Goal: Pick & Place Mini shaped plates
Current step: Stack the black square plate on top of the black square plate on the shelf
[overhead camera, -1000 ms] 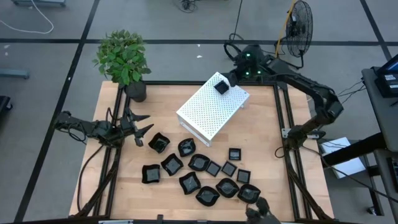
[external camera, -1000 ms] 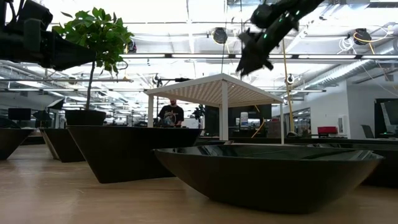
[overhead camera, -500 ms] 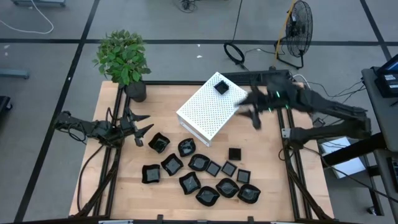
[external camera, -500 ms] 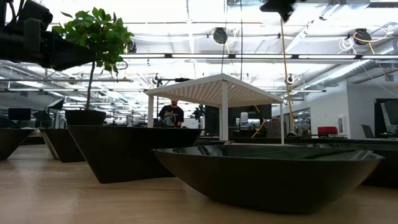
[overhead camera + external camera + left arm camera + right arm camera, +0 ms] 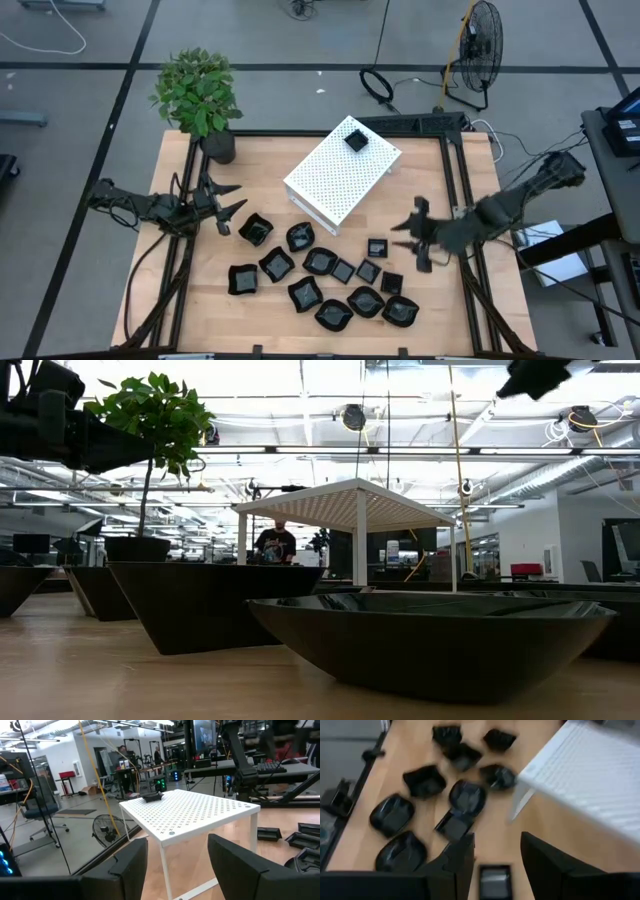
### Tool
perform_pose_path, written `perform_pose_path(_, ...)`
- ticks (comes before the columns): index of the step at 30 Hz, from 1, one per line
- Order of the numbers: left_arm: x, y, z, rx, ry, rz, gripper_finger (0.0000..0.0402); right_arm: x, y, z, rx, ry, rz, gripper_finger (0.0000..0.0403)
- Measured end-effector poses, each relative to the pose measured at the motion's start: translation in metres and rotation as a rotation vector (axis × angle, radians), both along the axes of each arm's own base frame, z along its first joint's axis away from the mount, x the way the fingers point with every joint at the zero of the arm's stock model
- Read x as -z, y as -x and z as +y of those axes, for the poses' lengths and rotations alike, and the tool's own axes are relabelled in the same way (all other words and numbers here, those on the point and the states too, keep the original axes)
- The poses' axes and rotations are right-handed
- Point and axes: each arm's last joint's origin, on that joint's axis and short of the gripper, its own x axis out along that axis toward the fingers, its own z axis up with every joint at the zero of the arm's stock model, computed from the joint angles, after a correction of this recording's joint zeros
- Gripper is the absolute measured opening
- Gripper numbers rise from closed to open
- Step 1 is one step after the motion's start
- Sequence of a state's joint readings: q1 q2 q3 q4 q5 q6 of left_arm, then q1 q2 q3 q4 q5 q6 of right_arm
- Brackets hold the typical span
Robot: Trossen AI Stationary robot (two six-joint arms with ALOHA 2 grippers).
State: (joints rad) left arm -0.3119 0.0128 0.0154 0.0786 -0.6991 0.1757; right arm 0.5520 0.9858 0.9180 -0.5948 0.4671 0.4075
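Several glossy black mini plates (image 5: 320,280) lie flat in a cluster on the near half of the table, also seen in the right wrist view (image 5: 467,797). One more small plate (image 5: 355,138) sits on top of the white perforated box (image 5: 342,175), near its far corner. My right gripper (image 5: 405,236) is open and hovers over the table's right side, just right of a small square plate (image 5: 377,247). That plate shows between its fingers (image 5: 495,879) in the right wrist view. My left gripper (image 5: 228,198) waits open at the table's left edge.
A potted plant (image 5: 200,95) stands at the far left corner. The white box stands on legs in the table's middle, set at a slant. Bare wood (image 5: 430,180) lies right of the box. Black frame rails (image 5: 452,190) run along the table's sides.
My right arm has swung away from the box's far corner, where the plate stays on top. It passed over the table's right side and came toward the near edge, ending beside the small square plates. The left arm has kept still.
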Motion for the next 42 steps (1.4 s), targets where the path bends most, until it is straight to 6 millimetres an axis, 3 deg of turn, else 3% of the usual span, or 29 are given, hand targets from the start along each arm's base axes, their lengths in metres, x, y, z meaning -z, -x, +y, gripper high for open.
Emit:
perform_pose_path(10, 0.000, 0.000, 0.000, 0.000, 0.000, 0.000, 0.0212, 0.070, -0.032, 0.022, 0.014, 0.224, 0.379, 0.0150)
perform_pose_path(16, 0.000, 0.000, 0.000, 0.000, 0.000, 0.000, 0.0212, 0.098, -0.055, 0.001, 0.144, 0.154, 0.536, 0.0150)
perform_pose_path(23, 0.000, 0.000, 0.000, 0.000, 0.000, 0.000, 0.0212, 0.112, -0.077, -0.028, 0.105, 0.154, 0.595, 0.0150)
perform_pose_path(28, 0.000, 0.000, 0.000, 0.000, 0.000, 0.000, 0.0212, 0.117, -0.086, -0.038, 0.066, 0.077, 0.608, 0.0150)
perform_pose_path(42, 0.000, 0.000, 0.000, 0.000, 0.000, 0.000, 0.0212, 0.150, -0.072, -0.048, 0.038, 0.007, 0.567, 0.0150)
